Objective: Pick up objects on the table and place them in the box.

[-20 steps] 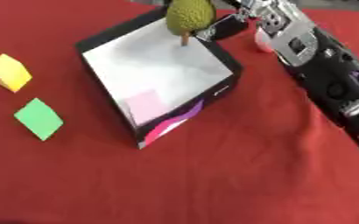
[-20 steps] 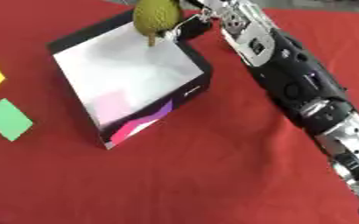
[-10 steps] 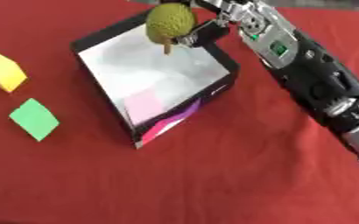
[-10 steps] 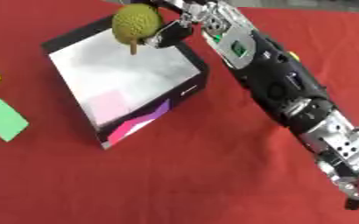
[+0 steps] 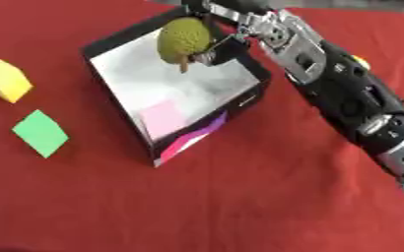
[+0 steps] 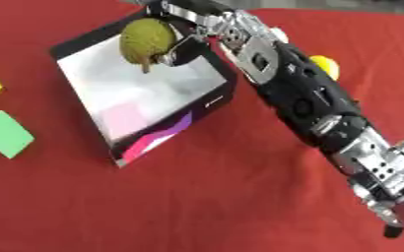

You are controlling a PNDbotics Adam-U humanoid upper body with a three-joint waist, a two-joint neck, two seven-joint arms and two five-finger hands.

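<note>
A bumpy olive-green fruit [image 5: 184,39] with a short stem hangs above the open box [image 5: 253,98], over its far part. My right hand [image 5: 218,47] reaches in from the upper right and is opening to let go of the fruit, fingers stretched out behind it, thumb at its right side. The box has black walls and a white floor with a pink square [image 5: 164,116] lying in it. A yellow cube [image 5: 7,80] and a green cube [image 5: 42,132] sit on the red cloth left of the box. My left hand is out of sight.
A small yellow thing [image 6: 323,65] shows behind my right forearm [image 6: 313,106], right of the box. The red cloth [image 5: 240,197] covers the whole table, with open room in front of the box.
My right hand has carried the fruit leftward from the box's far edge to a spot over its inside. The camera has shifted a little too.
</note>
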